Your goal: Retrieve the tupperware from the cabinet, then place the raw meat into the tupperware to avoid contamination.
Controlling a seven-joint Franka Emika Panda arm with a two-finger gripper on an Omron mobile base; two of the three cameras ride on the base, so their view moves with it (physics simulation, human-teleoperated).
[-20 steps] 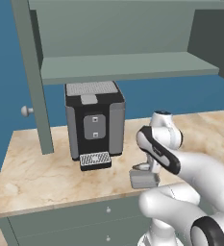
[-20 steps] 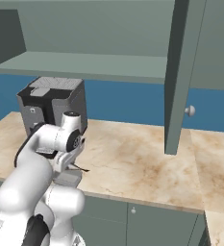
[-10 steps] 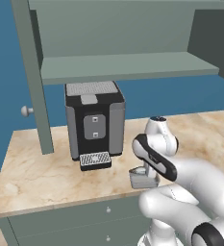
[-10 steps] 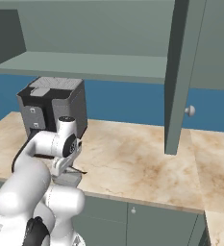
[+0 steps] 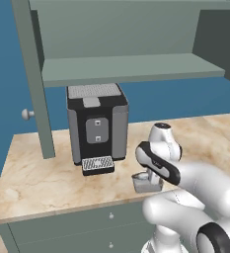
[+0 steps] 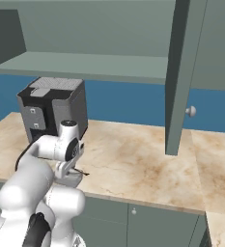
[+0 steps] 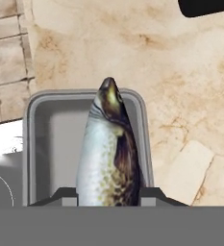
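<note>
Mottled beige marble counter (image 7: pixel 180 72), hand (image 7: pixel 108 194) gripping slender speckled fish (image 7: pixel 108 153) over rounded-corner grey tupperware (image 7: pixel 36 144)

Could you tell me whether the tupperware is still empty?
Empty: the hand view shows the raw meat gripped above the tupperware, its grey floor bare.

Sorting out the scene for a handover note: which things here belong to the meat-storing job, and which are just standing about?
Belongs to the job:
- raw meat, a fish gripped in the pincer
- tupperware directly beneath it on the counter
- cabinet, doors open

Just standing about:
- coffee machine
- its drip tray
</note>
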